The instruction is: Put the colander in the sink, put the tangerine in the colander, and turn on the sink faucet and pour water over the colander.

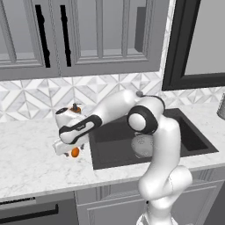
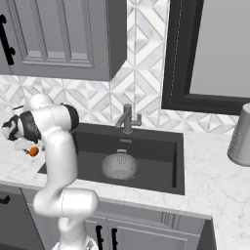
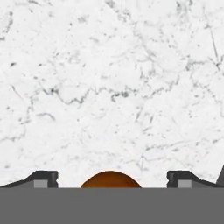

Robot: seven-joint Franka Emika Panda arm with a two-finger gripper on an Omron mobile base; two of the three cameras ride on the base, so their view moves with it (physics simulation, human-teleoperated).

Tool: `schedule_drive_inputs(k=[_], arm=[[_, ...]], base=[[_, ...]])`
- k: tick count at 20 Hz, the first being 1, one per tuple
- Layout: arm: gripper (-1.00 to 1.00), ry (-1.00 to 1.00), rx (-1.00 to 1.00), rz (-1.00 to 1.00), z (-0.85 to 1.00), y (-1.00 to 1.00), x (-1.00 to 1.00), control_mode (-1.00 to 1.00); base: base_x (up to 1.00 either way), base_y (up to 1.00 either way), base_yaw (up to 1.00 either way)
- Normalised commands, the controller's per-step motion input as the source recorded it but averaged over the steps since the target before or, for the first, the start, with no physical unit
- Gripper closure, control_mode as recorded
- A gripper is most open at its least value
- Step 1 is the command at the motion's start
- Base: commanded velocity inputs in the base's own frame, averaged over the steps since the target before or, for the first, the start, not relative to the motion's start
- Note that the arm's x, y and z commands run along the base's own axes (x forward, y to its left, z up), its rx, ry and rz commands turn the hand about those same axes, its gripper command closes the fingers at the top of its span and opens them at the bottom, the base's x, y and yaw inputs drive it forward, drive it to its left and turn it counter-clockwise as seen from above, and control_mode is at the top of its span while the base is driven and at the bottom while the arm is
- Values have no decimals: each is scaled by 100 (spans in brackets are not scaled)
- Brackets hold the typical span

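**Ana:** Gripper (image 3: 109, 186) sits low over the white marble counter (image 3: 113, 87), left of the sink (image 1: 197, 140), fingers spread wide. The tangerine (image 3: 111, 179) shows between the two dark fingertips (image 3: 43, 179), with a clear gap on each side, so nothing is clamped yet.

**Ben:** Is it touching the fruit at all?

**Ana:** Not that I can tell. In the left base view the tangerine (image 1: 75, 152) peeks out just beneath the hand, resting on the counter beside the basin's left rim. The right base view shows it (image 2: 33, 152) as an orange dot under the wrist.

**Ben:** And the colander?

**Ana:** Already down in the sink, sitting near the middle of the basin floor (image 2: 119, 165), below the sink faucet (image 2: 128, 118). That step looks done.

**Ben:** How would you expect the tangerine to behave in the grip?

**Ana:** Light, round and a bit soft, I'd judge. It could roll on the smooth stone if one finger nudges it first, and a hard squeeze might bruise it. Best taken across its widest part, centred between the pads, with a modest closing force.

**Ben:** So the current step is the pick?

**Ana:** That's my reading: close on it, lift, carry it right to the colander.
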Motion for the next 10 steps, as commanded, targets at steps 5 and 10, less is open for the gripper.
schedule_drive_inputs(k=[5,10], arm=[[100,2,0,0,-20,-4,-30,-100],[100,6,0,-6,-20,-30,-42,-100]], base=[[0,0,0],[0,0,0]])
